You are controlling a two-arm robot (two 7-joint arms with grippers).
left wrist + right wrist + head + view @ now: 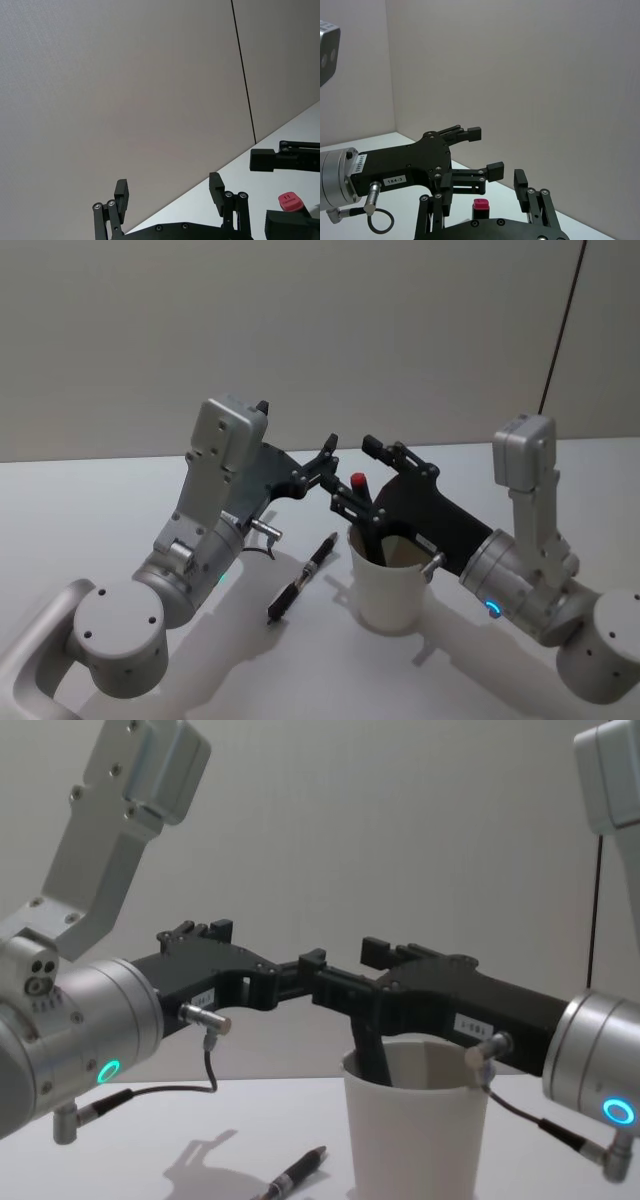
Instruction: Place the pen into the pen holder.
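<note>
The left gripper (169,189) hung above the matt white table (110,500), left of its middle. Its two black fingers (121,193) were spread wide with nothing between them, and they pointed toward the other arm.

Below it a slim black pen with silver bands (303,578) lay flat on the table. It was slanted, with its thin tip toward the far edge and its thick end toward the near edge. The black pen lay just beside the cup's left side, apart from it and clear of both grippers.

Around the middle of the table stood a plain white paper cup with a rolled rim (385,585), upright. A pen with a red cap (357,481) stood tilted in it, cap uppermost and above the rim.

The right gripper (357,475) reached over the cup from the right. Its jaws stood apart on either side of the red-capped pen. The right wrist view showed a gap on each side of the cap, so it clamped nothing.

The two grippers' fingertips came close together above the cup.

Beyond the table's far edge rose a plain pale wall (300,340). A thin dark line (562,325) ran down it toward the far right corner.
</note>
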